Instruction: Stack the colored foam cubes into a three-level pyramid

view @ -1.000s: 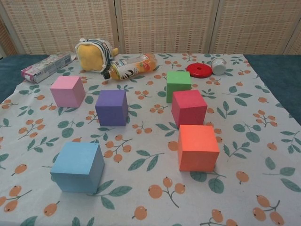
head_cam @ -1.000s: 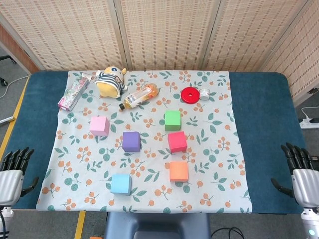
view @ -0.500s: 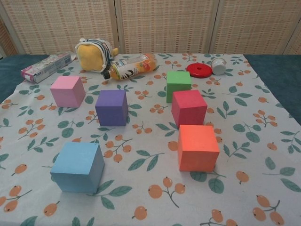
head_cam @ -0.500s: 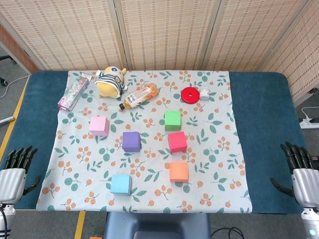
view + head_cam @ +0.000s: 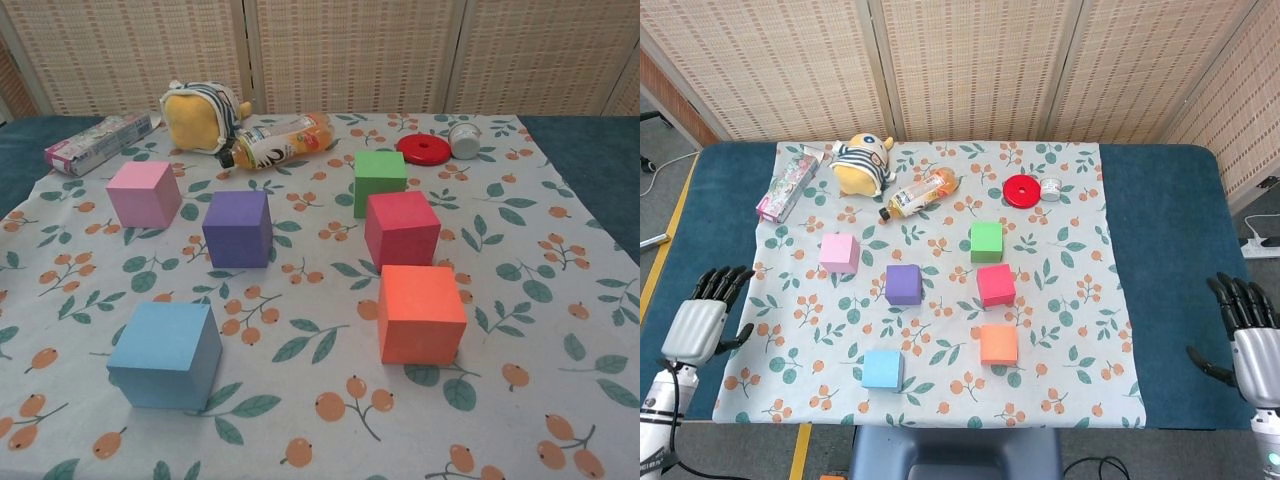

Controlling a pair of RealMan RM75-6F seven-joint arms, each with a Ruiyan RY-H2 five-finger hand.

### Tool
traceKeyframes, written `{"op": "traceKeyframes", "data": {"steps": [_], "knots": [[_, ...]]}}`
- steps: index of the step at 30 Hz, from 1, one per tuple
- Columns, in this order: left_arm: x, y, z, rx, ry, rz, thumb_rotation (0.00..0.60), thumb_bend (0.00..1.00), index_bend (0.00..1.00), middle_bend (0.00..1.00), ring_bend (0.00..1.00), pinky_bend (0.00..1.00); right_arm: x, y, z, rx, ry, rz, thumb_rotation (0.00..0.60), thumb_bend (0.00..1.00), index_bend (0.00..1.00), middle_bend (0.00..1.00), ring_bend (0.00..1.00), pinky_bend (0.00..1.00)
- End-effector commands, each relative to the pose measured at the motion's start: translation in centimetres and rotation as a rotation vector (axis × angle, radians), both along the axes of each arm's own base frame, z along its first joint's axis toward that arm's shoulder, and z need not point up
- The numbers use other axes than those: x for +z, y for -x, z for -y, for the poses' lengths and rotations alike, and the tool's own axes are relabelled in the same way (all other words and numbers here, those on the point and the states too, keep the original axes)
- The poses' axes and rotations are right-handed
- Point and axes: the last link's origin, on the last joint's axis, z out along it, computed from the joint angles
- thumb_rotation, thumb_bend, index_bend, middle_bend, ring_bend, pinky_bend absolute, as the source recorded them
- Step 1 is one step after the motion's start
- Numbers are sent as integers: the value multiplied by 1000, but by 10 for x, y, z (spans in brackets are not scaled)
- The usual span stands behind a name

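Nothing stacked yet: six cubes all sit apart on the tablecloth (image 5: 1095,300) mid-table — pink (image 5: 839,252), purple (image 5: 904,284), green (image 5: 986,241), red (image 5: 995,285), orange (image 5: 999,344), blue (image 5: 883,369) nearest the front edge. Left hand (image 5: 705,320) and right hand (image 5: 1250,335) are spread, empty, at the side edges. Bottle (image 5: 920,194) label unreadable.
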Motion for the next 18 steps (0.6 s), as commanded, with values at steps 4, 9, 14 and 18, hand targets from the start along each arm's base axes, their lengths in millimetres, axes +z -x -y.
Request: {"op": "traceKeyframes", "data": {"steps": [4, 9, 14, 18], "knots": [[-8, -15, -49, 1, 59, 35, 600, 340, 124, 100, 56, 55, 1, -2, 4, 9, -5, -4, 600, 48, 0, 21, 0, 0], [-20, -27, -90, 24, 130, 60, 600, 340, 115, 95, 56, 60, 2, -6, 9, 23, -9, -14, 600, 48, 0, 21, 0, 0], [-39, -33, -119, 45, 233, 33, 600, 338, 48, 49, 29, 59, 8, -10, 11, 24, 19, -27, 600, 48, 0, 21, 0, 0], [-52, -34, -139, 91, 275, 34, 600, 338, 0, 7, 2, 56, 10, -12, 13, 25, 27, -42, 600, 48, 0, 21, 0, 0]]}}
